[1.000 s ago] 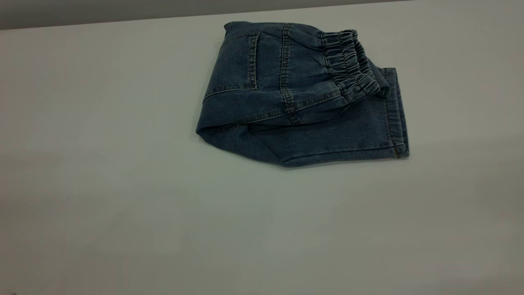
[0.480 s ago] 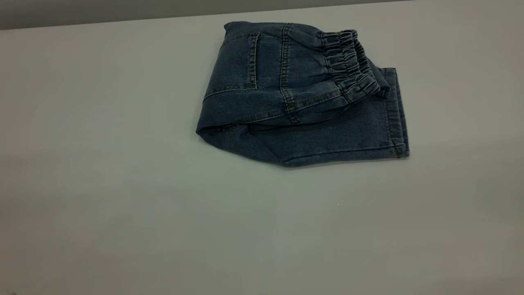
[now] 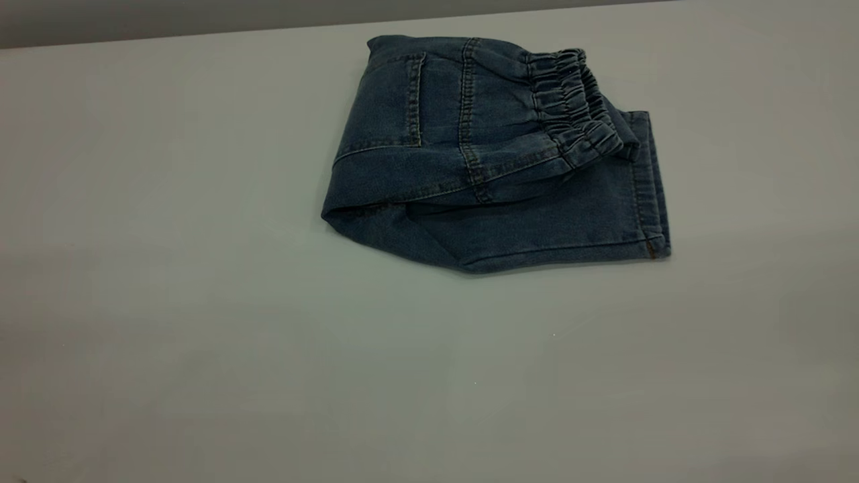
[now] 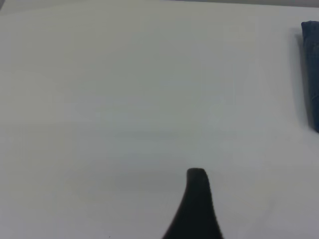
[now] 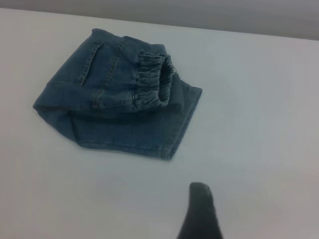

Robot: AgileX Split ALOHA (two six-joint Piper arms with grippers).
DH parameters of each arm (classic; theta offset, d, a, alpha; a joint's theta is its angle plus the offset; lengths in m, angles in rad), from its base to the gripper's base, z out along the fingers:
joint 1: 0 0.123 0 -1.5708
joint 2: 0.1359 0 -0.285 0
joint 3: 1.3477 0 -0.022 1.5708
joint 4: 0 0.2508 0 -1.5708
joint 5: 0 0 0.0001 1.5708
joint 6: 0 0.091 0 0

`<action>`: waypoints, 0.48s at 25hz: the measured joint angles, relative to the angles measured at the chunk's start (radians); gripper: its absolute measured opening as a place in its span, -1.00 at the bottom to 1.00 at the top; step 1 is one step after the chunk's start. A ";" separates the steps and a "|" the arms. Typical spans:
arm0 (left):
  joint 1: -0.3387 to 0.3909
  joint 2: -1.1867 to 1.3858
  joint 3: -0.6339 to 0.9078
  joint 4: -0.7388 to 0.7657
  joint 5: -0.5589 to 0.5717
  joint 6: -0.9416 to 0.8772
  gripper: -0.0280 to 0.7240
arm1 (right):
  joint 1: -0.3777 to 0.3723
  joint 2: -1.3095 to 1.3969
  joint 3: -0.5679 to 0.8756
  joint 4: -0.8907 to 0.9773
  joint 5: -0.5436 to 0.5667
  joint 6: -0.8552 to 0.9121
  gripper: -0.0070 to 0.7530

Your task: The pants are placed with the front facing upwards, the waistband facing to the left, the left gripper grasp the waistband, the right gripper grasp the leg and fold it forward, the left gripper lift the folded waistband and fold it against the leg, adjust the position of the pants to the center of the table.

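The blue denim pants lie folded on the white table, toward its far side and slightly right of the middle. The back pocket faces up, and the puckered waistband lies folded over onto the leg, toward the right. Neither gripper shows in the exterior view. In the left wrist view only a black part of the left gripper shows, over bare table, with an edge of the pants far off. In the right wrist view a black part of the right gripper hangs well short of the pants and the waistband, touching nothing.
The table's far edge runs just behind the pants, with a dark wall beyond it. Bare tabletop spreads to the left, right and front of the pants.
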 joint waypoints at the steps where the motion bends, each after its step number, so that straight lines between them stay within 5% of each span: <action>1: 0.000 0.000 0.000 0.000 0.000 0.000 0.51 | 0.000 0.000 0.000 0.000 0.000 0.000 0.21; 12: 0.000 0.000 0.000 0.000 0.000 -0.002 0.51 | 0.000 0.000 0.000 -0.013 -0.003 -0.006 0.21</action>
